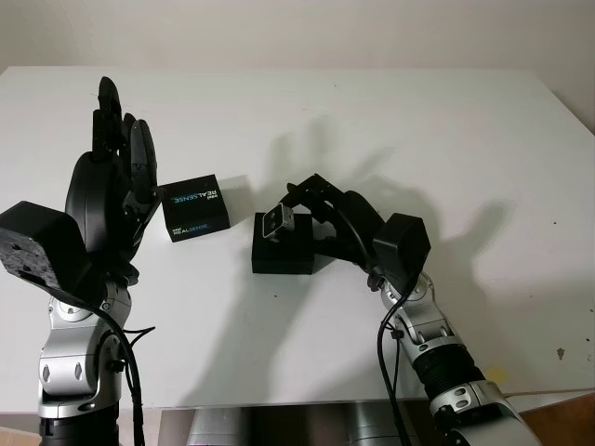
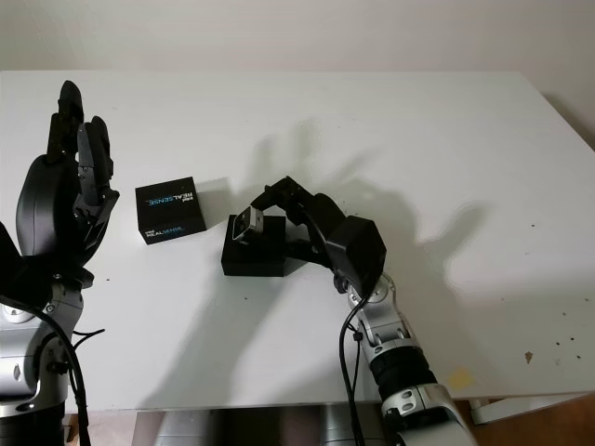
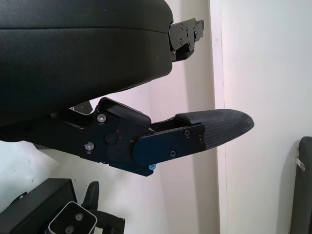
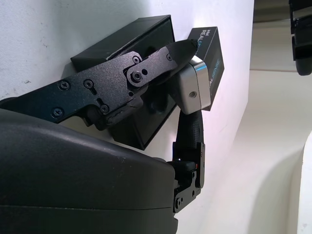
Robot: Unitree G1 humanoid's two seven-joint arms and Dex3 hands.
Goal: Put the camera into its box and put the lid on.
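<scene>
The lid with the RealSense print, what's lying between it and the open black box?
Nothing: in the left eye view, only bare white table separates the lid from the box. The right robot hand holds the camera above the box.

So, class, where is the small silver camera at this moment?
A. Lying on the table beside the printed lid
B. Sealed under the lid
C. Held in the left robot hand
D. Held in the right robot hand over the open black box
D: the right robot hand grips the camera just above the open box, while the lid lies apart on the table.
</scene>
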